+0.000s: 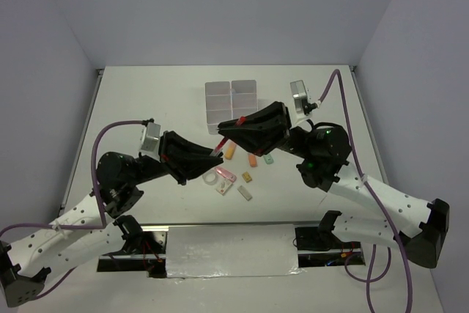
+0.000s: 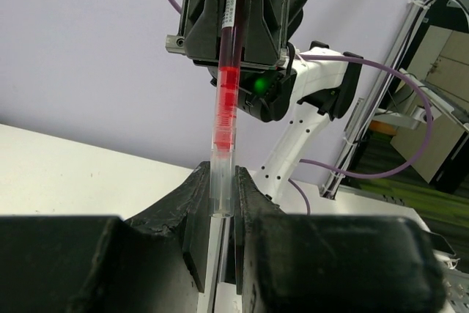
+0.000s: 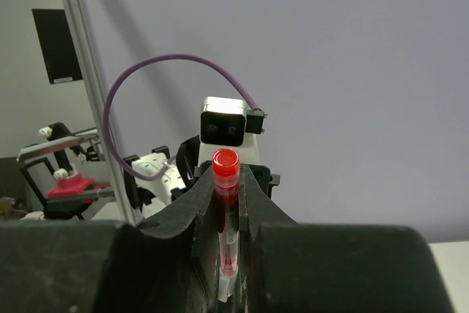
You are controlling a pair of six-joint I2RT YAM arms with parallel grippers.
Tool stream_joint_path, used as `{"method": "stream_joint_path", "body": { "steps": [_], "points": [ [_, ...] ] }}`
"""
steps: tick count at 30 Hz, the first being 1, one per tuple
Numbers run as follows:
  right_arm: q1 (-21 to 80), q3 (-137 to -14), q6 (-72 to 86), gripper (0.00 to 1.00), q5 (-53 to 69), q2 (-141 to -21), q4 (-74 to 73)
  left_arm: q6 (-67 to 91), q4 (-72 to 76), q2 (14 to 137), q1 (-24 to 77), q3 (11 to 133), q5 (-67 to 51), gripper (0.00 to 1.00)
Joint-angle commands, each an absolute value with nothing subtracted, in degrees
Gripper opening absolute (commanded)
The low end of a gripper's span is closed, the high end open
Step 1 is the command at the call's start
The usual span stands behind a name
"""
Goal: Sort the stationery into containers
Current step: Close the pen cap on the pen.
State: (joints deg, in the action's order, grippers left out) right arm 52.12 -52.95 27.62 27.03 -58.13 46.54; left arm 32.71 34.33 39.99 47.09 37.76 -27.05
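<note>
From above I see the containers [image 1: 231, 108] looking empty, though my arms hide the near ones, and most stationery [image 1: 226, 177] loose on the table [image 1: 146, 93]; the left wrist shows my left gripper [image 2: 222, 207] clamping the raised red pen [image 2: 226, 108] by its clear end, the right wrist my right gripper [image 3: 226, 203] pinching it under the cap.

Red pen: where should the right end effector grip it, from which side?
Grip the red pen just under its cap, coming from the right across it, opposite the left end effector pinching its clear end; the slim straight barrel suits a pinch.
</note>
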Motion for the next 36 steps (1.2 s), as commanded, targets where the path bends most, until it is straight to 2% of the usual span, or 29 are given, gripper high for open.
{"method": "stream_joint_path", "body": {
  "steps": [1,6,13,25,36],
  "points": [
    [51.68,-51.60,27.59,0.00,28.21,-57.39,49.48,30.85,35.60,39.55,47.29,41.13,-28.39,0.00],
    [51.77,-46.25,31.90,0.00,27.25,-58.09,58.08,30.50,40.06,38.32,47.29,39.38,-29.27,0.00],
    [51.59,-44.56,36.64,0.00,27.33,-60.11,61.96,30.59,44.55,38.76,47.29,38.23,-31.64,0.00],
    [53.35,-45.26,32.44,0.00,26.45,-61.78,53.62,27.33,39.81,37.97,47.29,40.78,-32.43,0.00],
    [56.15,-41.84,29.71,0.00,26.89,-64.50,53.18,26.89,38.94,38.14,47.29,42.01,-31.99,0.00]
  ]
}}
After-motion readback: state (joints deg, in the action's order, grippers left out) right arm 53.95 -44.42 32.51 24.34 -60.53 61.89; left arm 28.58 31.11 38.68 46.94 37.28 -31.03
